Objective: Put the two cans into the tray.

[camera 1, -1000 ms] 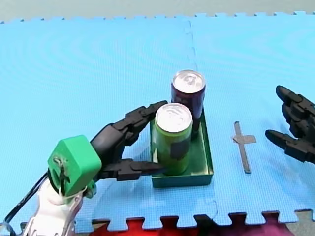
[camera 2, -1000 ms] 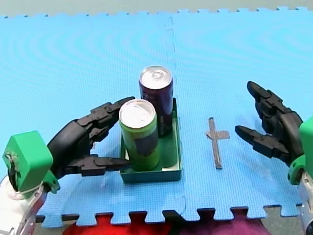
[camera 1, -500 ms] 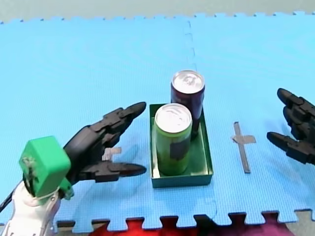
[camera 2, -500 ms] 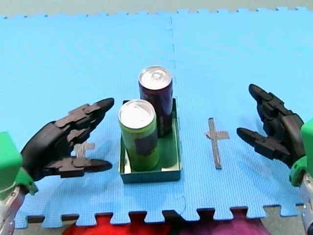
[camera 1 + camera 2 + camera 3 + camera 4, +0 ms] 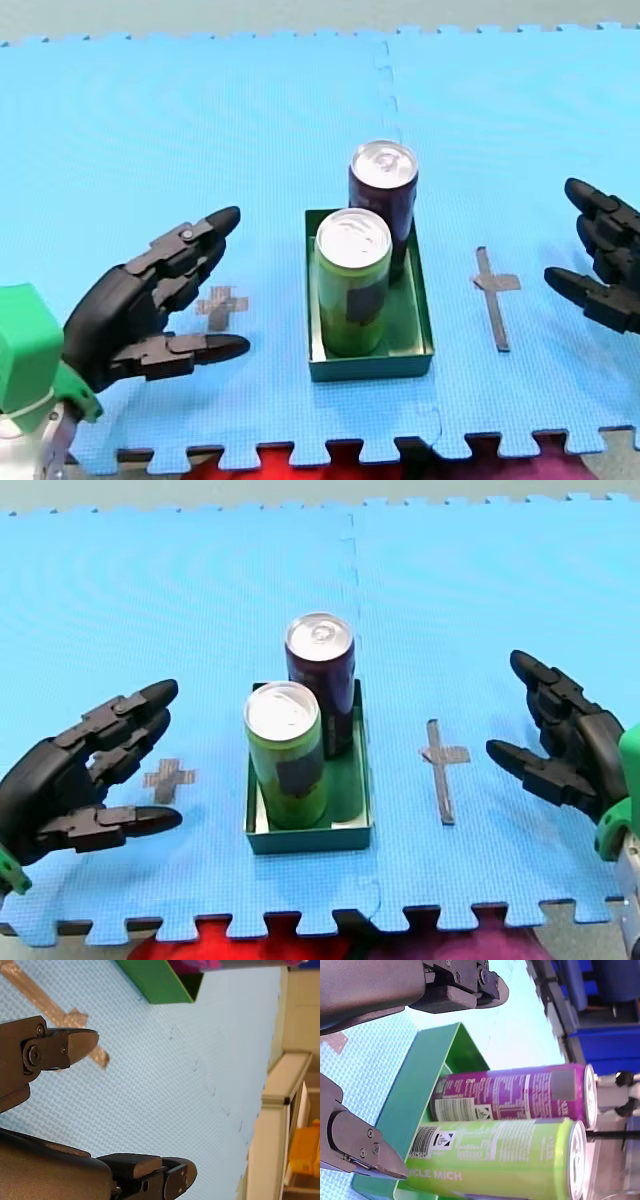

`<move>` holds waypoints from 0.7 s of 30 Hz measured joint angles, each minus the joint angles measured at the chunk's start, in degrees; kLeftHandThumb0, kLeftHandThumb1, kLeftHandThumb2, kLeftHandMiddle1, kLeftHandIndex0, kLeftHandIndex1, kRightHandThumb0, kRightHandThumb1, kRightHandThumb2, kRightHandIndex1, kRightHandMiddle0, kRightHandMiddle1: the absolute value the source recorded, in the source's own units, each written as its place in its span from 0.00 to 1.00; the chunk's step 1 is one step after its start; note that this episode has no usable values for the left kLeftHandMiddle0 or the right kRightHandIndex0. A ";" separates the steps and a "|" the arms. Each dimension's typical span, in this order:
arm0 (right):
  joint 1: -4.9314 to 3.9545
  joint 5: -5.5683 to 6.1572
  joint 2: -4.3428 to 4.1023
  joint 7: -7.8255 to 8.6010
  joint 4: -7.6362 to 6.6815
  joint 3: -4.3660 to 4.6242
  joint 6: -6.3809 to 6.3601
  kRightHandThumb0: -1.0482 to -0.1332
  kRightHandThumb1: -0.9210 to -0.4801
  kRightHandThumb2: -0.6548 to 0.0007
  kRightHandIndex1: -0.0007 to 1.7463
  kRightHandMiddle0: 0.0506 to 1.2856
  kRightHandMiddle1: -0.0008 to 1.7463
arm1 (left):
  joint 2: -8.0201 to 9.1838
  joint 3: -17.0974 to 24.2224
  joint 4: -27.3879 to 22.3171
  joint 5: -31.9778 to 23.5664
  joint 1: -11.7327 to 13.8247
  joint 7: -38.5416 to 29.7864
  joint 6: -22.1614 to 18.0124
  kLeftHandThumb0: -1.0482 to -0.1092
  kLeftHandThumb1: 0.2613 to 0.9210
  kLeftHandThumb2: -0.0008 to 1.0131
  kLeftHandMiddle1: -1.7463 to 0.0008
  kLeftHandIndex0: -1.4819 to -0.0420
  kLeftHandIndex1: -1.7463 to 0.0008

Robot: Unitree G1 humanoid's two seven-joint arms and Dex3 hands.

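Green tray (image 5: pixel 370 367), two inside, lime can (image 5: pixel 352 290), purple can (image 5: pixel 384 190)

Blue foam mat (image 5: pixel 200 120), small grey tape cross (image 5: pixel 218 306), longer tape cross (image 5: pixel 493 292), red patch (image 5: pixel 330 466) at near edge

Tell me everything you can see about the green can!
The green can is a tall, lime-green drink can that looks like metal, with a shiny silver top and a dark patch on its side. The second wrist view shows white lettering and a barcode on it. It stands upright at the near end of the green tray, with the purple can close behind it. The left hand is off to its side, not touching it.
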 measured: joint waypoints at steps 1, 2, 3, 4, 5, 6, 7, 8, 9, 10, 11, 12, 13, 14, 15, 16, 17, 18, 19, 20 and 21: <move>0.01 0.00 0.00 0.00 0.00 0.00 0.00 0.00 0.00 0.70 0.00 0.16 0.00 | 0.00 0.38 0.01 -0.23 0.14 -0.02 0.00 0.00 0.64 0.00 0.99 0.86 0.99; 0.02 0.00 0.02 0.01 -0.02 0.02 0.00 0.00 0.00 0.70 0.00 0.16 0.00 | -0.04 0.78 0.04 -0.56 0.22 0.08 0.00 0.00 0.64 0.00 0.99 0.86 0.99; 0.06 0.00 0.03 0.01 -0.07 0.05 0.00 0.00 0.00 0.69 0.00 0.16 0.00 | -0.21 1.28 0.12 -0.90 0.24 0.48 -0.05 0.00 0.63 0.00 0.99 0.85 0.99; 0.11 -0.01 0.09 0.00 -0.18 0.09 -0.01 0.00 0.00 0.69 0.00 0.16 0.00 | -0.51 1.69 0.25 -1.09 0.21 1.06 -0.18 0.01 0.61 0.00 0.98 0.81 0.98; 0.24 -0.08 0.26 -0.14 -0.41 0.20 -0.05 0.00 0.00 0.69 0.00 0.16 0.00 | -1.23 2.34 0.56 -1.35 0.15 2.29 -0.61 0.04 0.58 0.00 0.98 0.80 0.98; 0.38 -0.20 0.49 -0.41 -0.67 0.34 -0.15 0.00 0.00 0.69 0.00 0.16 0.00 | -2.00 2.85 0.89 -1.63 0.05 3.45 -1.01 0.25 0.52 0.00 0.98 0.77 0.98; 0.67 -0.45 0.97 -0.91 -1.17 0.63 -0.51 0.00 0.00 0.70 0.00 0.17 0.00 | -3.33 3.65 1.45 -2.20 -0.11 5.31 -1.88 0.48 0.48 0.00 0.99 0.74 0.98; 0.91 -0.76 1.38 -1.38 -1.63 0.90 -0.93 0.00 0.00 0.70 0.00 0.17 0.00 | -4.36 4.14 1.95 -2.37 -0.26 6.61 -2.67 0.58 0.46 0.00 0.99 0.73 0.99; 1.27 -1.20 1.90 -2.06 -2.28 1.24 -1.58 0.00 0.00 0.70 0.00 0.17 0.00 | -5.62 4.66 2.55 -2.51 -0.45 8.06 -3.62 0.63 0.46 0.00 0.99 0.72 0.99; 1.77 -1.67 2.43 -2.74 -3.08 1.64 -2.63 0.00 0.00 0.70 0.00 0.17 0.00 | -6.74 4.99 3.14 -2.55 -0.61 9.20 -4.55 0.67 0.46 0.00 0.99 0.72 0.99; 2.38 -2.04 2.95 -3.47 -3.96 1.99 -3.87 0.00 0.00 0.70 0.00 0.17 0.00 | -7.62 5.21 3.63 -2.50 -0.69 9.99 -5.39 0.68 0.46 0.00 0.99 0.72 0.99; 3.02 -2.62 3.44 -4.36 -4.96 2.42 -5.12 0.00 0.00 0.71 0.00 0.17 0.00 | -8.21 5.34 3.99 -2.40 -0.72 10.56 -5.99 0.69 0.46 0.00 0.99 0.71 0.99; 3.46 -3.03 3.71 -5.09 -5.70 2.73 -5.91 0.00 0.00 0.72 0.00 0.17 0.00 | -8.44 5.41 4.17 -2.27 -0.73 10.86 -6.28 0.69 0.47 0.01 0.99 0.71 0.99; 3.99 -3.63 3.93 -6.01 -6.58 3.09 -6.67 0.00 0.00 0.72 0.00 0.18 0.00 | -8.57 5.49 4.30 -2.18 -0.72 11.16 -6.59 0.69 0.47 0.01 0.99 0.71 0.99; 4.39 -3.97 4.06 -6.65 -7.20 3.35 -6.92 0.00 0.00 0.72 0.00 0.18 0.01 | -8.59 5.57 4.37 -2.13 -0.71 11.34 -6.74 0.69 0.47 0.01 0.99 0.71 0.99; 4.85 -4.32 4.18 -7.41 -7.95 3.66 -7.13 0.00 0.00 0.74 0.00 0.18 0.01 | -8.61 5.68 4.42 -2.10 -0.67 11.53 -6.94 0.69 0.48 0.01 0.99 0.70 0.99; 5.18 -4.57 4.27 -7.90 -8.55 3.88 -7.15 0.00 0.00 0.75 0.00 0.18 0.01 | -8.62 5.77 4.50 -2.08 -0.63 11.65 -7.14 0.69 0.48 0.01 0.99 0.70 0.99; 5.54 -4.81 4.35 -8.37 -9.17 4.14 -7.16 0.00 0.00 0.76 0.00 0.18 0.01 | -8.63 5.92 4.69 -2.07 -0.57 11.73 -7.62 0.69 0.48 0.01 0.99 0.70 0.99; 5.78 -4.90 4.41 -8.66 -9.54 4.29 -7.16 0.01 0.00 0.81 0.00 0.19 0.01 | -8.62 6.06 4.99 -2.05 -0.58 11.80 -8.06 0.69 0.48 0.01 0.99 0.70 0.99; 6.09 -4.93 4.49 -8.91 -9.92 4.45 -7.16 0.01 0.00 0.83 0.00 0.19 0.01 | -8.60 6.28 5.65 -2.00 -0.62 11.95 -8.94 0.69 0.48 0.01 0.99 0.69 0.99; 6.32 -4.93 4.53 -9.03 -10.15 4.54 -7.16 0.02 0.00 0.85 0.00 0.19 0.01 | -8.56 6.47 6.23 -1.94 -0.67 12.05 -9.56 0.69 0.49 0.01 0.99 0.69 0.99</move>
